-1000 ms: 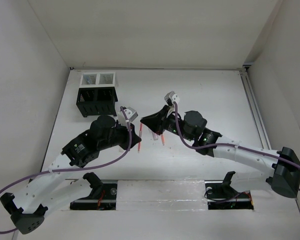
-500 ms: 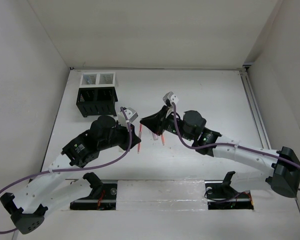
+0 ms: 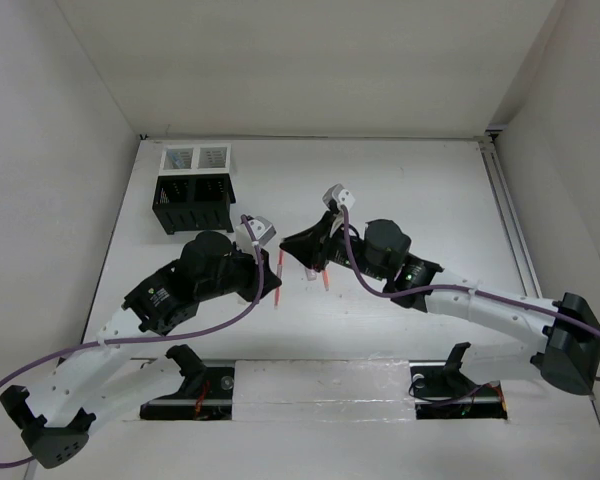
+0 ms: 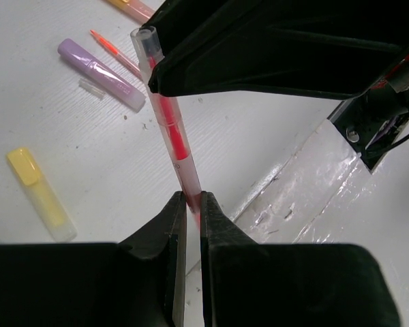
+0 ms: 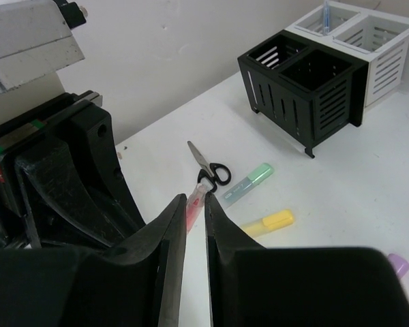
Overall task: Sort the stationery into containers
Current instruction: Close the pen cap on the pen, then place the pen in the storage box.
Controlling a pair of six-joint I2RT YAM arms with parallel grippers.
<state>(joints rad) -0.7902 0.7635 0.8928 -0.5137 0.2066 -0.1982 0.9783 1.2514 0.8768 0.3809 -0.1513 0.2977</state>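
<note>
A thin red pen [image 4: 170, 122] is held off the table between both grippers. My left gripper [image 4: 193, 197] is shut on its lower end. My right gripper [image 5: 195, 201] is opening slightly at its other end, near the clear cap; the pen [image 5: 193, 206] shows between those fingers. In the top view the pen [image 3: 279, 285] hangs between the left gripper [image 3: 272, 272] and the right gripper [image 3: 286, 244]. The black organiser [image 3: 192, 203] and the white organiser [image 3: 195, 158] stand at the back left.
On the table lie black-handled scissors [image 5: 211, 167], a green marker [image 5: 249, 184], a yellow marker [image 5: 269, 223], a purple marker [image 4: 102, 75] and a thin orange pen [image 4: 112, 51]. A blue pen [image 5: 325, 13] stands in the white organiser [image 5: 375, 41], behind the black one [image 5: 307, 85].
My right gripper has hardly moved, still by the pen's upper end. The left gripper with the red pen has hardly moved.
</note>
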